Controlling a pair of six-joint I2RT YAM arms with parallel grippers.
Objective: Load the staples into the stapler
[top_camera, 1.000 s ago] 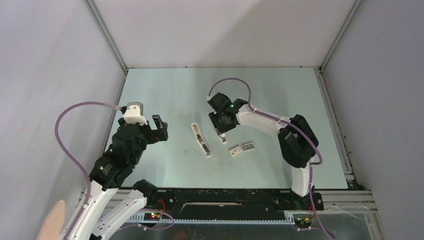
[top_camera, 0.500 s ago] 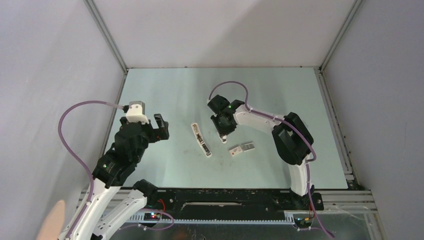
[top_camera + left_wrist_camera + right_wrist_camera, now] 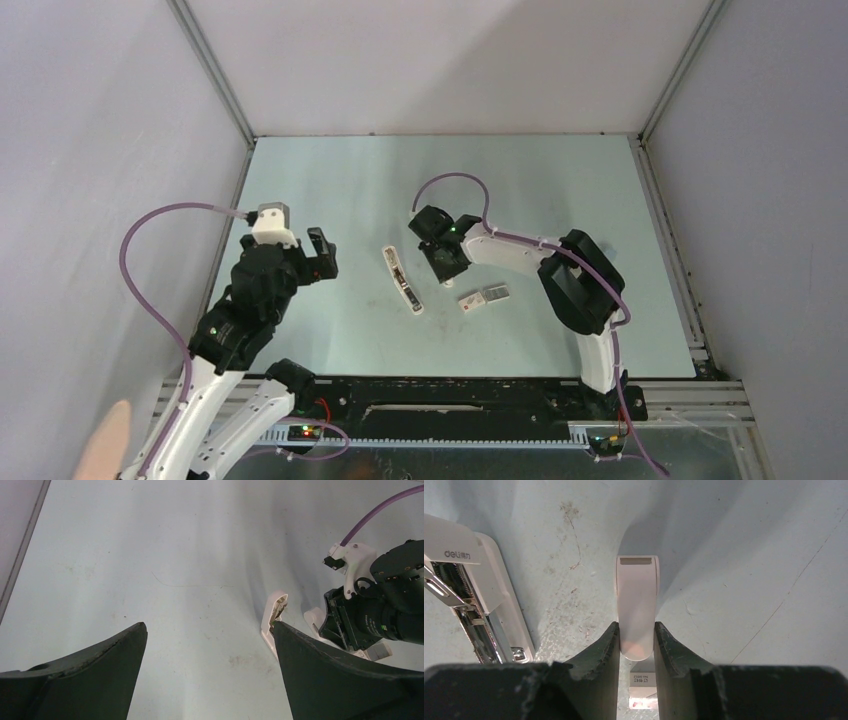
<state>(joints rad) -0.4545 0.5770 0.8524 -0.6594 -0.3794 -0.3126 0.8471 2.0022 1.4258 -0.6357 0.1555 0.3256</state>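
The white stapler [image 3: 403, 280] lies opened on the table, its metal channel showing in the right wrist view [image 3: 479, 595]. The staples box [image 3: 484, 297], white with red print, lies to its right. In the right wrist view it shows just behind the fingers [image 3: 642, 680]. My right gripper [image 3: 445, 262] is low between the two and shut on a pale rounded-end plastic piece [image 3: 636, 595], with a finger touching each side [image 3: 636, 627]. My left gripper [image 3: 318, 255] is open and empty, left of the stapler [image 3: 274, 615]; its tips stand wide apart [image 3: 209, 627].
The pale green table [image 3: 340, 190] is walled by grey panels with a metal frame post [image 3: 215, 80] at the back left. A purple cable [image 3: 455, 180] loops over the right wrist. The arm bases stand at the near edge.
My right gripper has moved a little nearer and lower over the pale piece, which now sits between its fingers. The left arm has barely moved.
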